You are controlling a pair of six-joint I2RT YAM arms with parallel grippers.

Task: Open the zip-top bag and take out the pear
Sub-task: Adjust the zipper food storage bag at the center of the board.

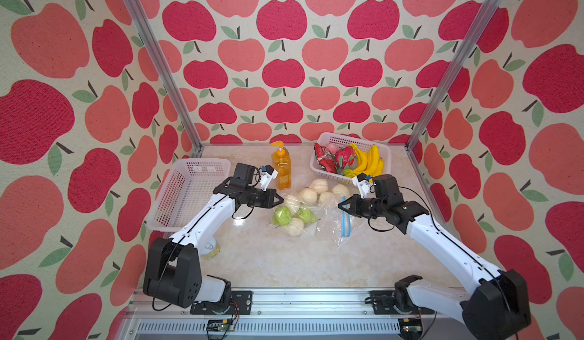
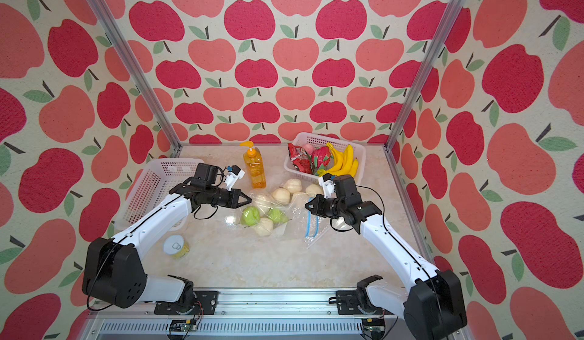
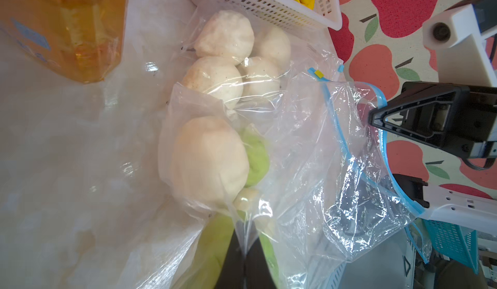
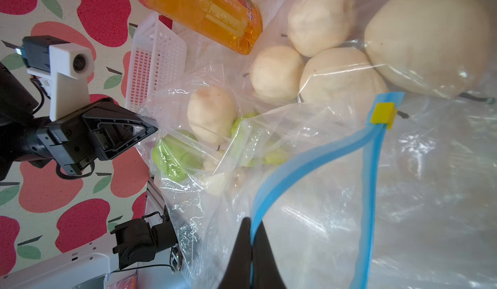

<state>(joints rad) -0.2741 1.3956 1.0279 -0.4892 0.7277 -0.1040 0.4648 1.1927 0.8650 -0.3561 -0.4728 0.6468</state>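
My right gripper (image 4: 251, 238) is pinched tight on one blue zip strip (image 4: 304, 164) of the bag (image 1: 330, 227). The strips stand parted below the yellow slider (image 4: 383, 113), so I judge the mouth largely open. My left gripper (image 3: 243, 250) is clamped on thin film at the bag's closed end. The pears (image 3: 211, 157), pale and green, lie inside near that end, as far as I can tell, with the bag on the table (image 1: 268, 259). I'd hold the left as an anchor and lift the right lip slowly to widen the mouth. I'd avoid hard tugs, since the film could slip or tear.
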